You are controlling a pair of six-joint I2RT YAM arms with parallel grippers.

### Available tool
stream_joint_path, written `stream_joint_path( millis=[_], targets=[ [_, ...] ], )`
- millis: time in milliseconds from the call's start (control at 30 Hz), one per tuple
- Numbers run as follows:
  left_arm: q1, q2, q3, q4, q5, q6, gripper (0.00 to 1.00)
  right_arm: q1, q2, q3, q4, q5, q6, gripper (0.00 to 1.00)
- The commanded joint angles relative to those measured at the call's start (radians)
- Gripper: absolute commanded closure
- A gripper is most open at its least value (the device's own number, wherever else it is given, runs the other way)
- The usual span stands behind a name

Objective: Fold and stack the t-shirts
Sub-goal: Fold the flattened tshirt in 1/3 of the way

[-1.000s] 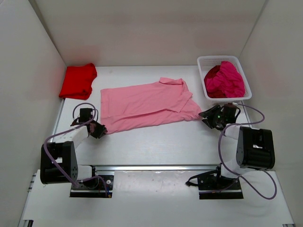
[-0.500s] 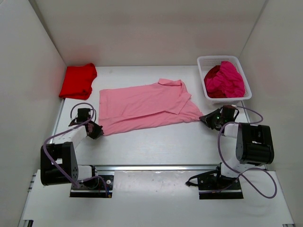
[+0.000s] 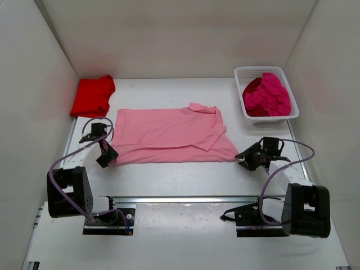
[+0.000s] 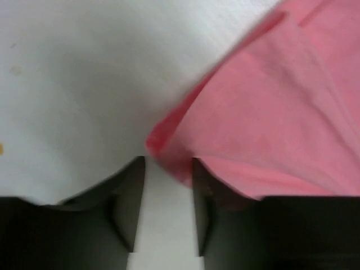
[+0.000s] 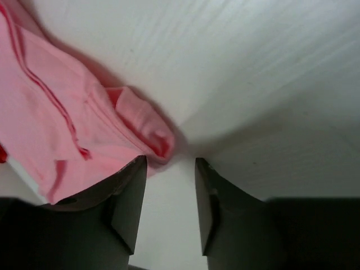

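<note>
A light pink t-shirt (image 3: 171, 135) lies spread flat across the middle of the table, its near hem running straight from left to right. My left gripper (image 3: 107, 154) sits at the hem's left corner. In the left wrist view that pink corner (image 4: 163, 140) ends just ahead of the left gripper (image 4: 167, 160), whose jaws are open with bare table between them. My right gripper (image 3: 243, 158) sits at the right corner. There the rolled pink corner (image 5: 152, 132) lies just past the right gripper (image 5: 170, 160), which is open and empty. A bright red t-shirt (image 3: 93, 95) lies folded at the back left.
A white mesh basket (image 3: 241, 76) at the back right holds bunched magenta t-shirts (image 3: 269, 94). White walls close in the table on the left, back and right. The arm bases and a metal rail (image 3: 185, 199) run along the near edge.
Both grippers shut on the pink t-shirt's near corners, drew them toward the near edge so the shirt flattened, then let go. Both now stand open just behind the corners.
</note>
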Motion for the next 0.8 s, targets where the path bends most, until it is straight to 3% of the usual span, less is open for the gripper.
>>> stream_joint_path(
  millis=[0, 33, 67, 100, 167, 267, 333, 367, 400, 433, 467, 500, 533, 567, 667, 767],
  targets=[
    [0.005, 0.003, 0.017, -0.102, -0.088, 0.031, 0.45, -0.007, -0.052, -0.003, -0.152, 0.086, -0.018, 0.6],
    [0.004, -0.002, 0.04, -0.104, -0.082, 0.035, 0.27, -0.007, -0.052, -0.002, -0.172, 0.088, -0.022, 0.44],
    [0.008, 0.008, 0.066, -0.113, -0.07, 0.031, 0.17, -0.013, -0.067, -0.002, -0.169, 0.092, -0.037, 0.38],
    [-0.003, 0.011, 0.078, -0.127, -0.056, 0.029, 0.14, -0.013, -0.075, 0.012, -0.186, 0.102, -0.047, 0.37],
    [-0.044, 0.017, 0.17, -0.148, -0.065, 0.029, 0.07, -0.011, -0.095, 0.053, -0.226, 0.144, -0.09, 0.37],
    [-0.142, 0.026, 0.306, -0.201, -0.119, 0.043, 0.05, 0.022, -0.106, 0.159, -0.298, 0.197, -0.166, 0.4],
    [-0.198, 0.018, 0.365, -0.225, -0.149, 0.054, 0.06, 0.057, -0.101, 0.245, -0.318, 0.197, -0.2, 0.5],
    [-0.206, 0.017, 0.383, -0.225, -0.146, 0.049, 0.1, 0.065, -0.092, 0.26, -0.31, 0.176, -0.214, 0.52],
    [-0.219, 0.012, 0.384, -0.218, -0.124, 0.048, 0.18, 0.083, -0.063, 0.294, -0.303, 0.151, -0.226, 0.6],
    [-0.227, 0.002, 0.385, -0.201, -0.076, 0.052, 0.27, 0.105, -0.025, 0.338, -0.287, 0.131, -0.238, 0.78],
    [-0.227, -0.002, 0.365, -0.184, -0.047, 0.052, 0.56, 0.099, -0.003, 0.358, -0.278, 0.12, -0.243, 0.85],
    [-0.233, 0.0, 0.335, -0.137, 0.02, 0.051, 0.77, 0.137, 0.052, 0.407, -0.267, 0.128, -0.257, 0.93],
    [-0.232, 0.006, 0.3, -0.082, 0.092, 0.048, 0.83, 0.169, 0.11, 0.47, -0.26, 0.132, -0.275, 1.0],
    [-0.224, 0.018, 0.284, -0.029, 0.146, 0.039, 0.92, 0.201, 0.165, 0.499, -0.258, 0.151, -0.294, 1.0],
    [-0.216, 0.069, 0.246, 0.042, 0.209, 0.015, 0.95, 0.269, 0.312, 0.659, -0.229, 0.241, -0.329, 0.99],
    [-0.209, 0.122, 0.307, 0.054, 0.208, 0.009, 0.92, 0.289, 0.475, 0.822, -0.234, 0.304, -0.37, 0.86]
  ],
)
